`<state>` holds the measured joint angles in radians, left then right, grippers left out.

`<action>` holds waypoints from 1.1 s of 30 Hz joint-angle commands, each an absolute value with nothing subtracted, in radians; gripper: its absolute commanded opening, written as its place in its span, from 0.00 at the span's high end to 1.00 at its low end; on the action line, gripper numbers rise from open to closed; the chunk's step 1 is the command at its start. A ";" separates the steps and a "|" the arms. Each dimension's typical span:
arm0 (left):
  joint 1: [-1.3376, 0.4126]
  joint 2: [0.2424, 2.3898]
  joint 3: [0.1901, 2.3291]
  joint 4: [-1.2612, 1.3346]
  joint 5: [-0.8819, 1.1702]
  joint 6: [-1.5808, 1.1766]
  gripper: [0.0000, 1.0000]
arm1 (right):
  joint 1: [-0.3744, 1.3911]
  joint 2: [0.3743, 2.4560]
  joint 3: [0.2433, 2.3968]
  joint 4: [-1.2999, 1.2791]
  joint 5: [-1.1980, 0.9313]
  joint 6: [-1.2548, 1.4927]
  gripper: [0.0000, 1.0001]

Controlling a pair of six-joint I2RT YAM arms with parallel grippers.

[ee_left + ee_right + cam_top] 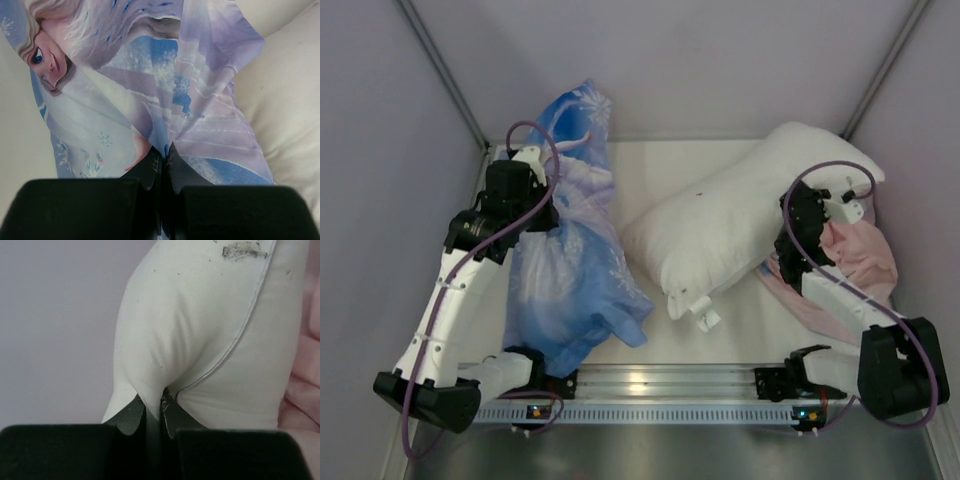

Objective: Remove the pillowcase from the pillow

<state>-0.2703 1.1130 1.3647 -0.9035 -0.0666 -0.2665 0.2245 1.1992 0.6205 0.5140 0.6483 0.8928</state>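
Top external view: to the left of the pillow (740,220), the pillowcase (570,265) hangs in a long blue bundle. It is off the pillow altogether, printed side outward, with its lower folds heaped on the desk (660,165). The left fingers (548,190) hold it near the middle of its length. The left wrist view shows them pressed together on a gathered pinch of the cloth, with the princess's face at upper left and the pillow's cream flank at the right edge. The case's right side lies just beside the pillow's left end — whether they touch I cannot tell.

The pillow lies slantwise on the desk, bare and white, with a tiny dark speck on top. The right fingers (842,203) are closed on its far right end. The right wrist view shows them nipping a fold of white fabric beside a piped seam, with small specks and a dark smudge higher up. A pink cloth (865,255) lies crumpled against the pillow's right side — its left edge runs under the pillow.
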 commanded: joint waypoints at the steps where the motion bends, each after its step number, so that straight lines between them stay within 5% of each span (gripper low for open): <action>1: -0.275 1.115 1.377 -0.802 -0.066 -0.245 1.00 | 0.277 1.129 0.608 0.880 1.012 0.864 1.00; 6: -0.275 1.112 1.382 -0.802 -0.063 -0.242 1.00 | 0.293 1.316 0.687 0.869 1.097 0.857 1.00; 10: -0.275 1.109 1.376 -0.801 -0.064 -0.250 1.00 | 0.337 1.411 0.776 0.630 0.911 0.781 0.05; 15: -0.276 1.086 1.367 -0.804 -0.067 -0.249 1.00 | 0.419 1.332 0.782 0.390 0.914 0.686 0.00; 24: -0.276 1.091 1.385 -0.804 -0.109 -0.247 1.00 | 0.534 0.735 0.726 -0.296 0.680 0.724 0.00; 27: -0.276 1.100 1.397 -0.802 -0.103 -0.250 1.00 | 0.531 0.609 0.693 -0.431 0.465 0.718 0.01; 29: -0.276 1.101 1.402 -0.801 -0.098 -0.250 1.00 | 0.532 0.594 0.658 -0.451 0.261 0.707 0.09; 32: -0.276 1.100 1.410 -0.802 -0.110 -0.244 1.00 | 0.557 0.659 0.632 -0.474 0.013 0.716 0.83; 33: -0.276 1.097 1.413 -0.802 -0.112 -0.245 1.00 | 0.577 0.676 0.626 -0.468 -0.038 0.727 1.00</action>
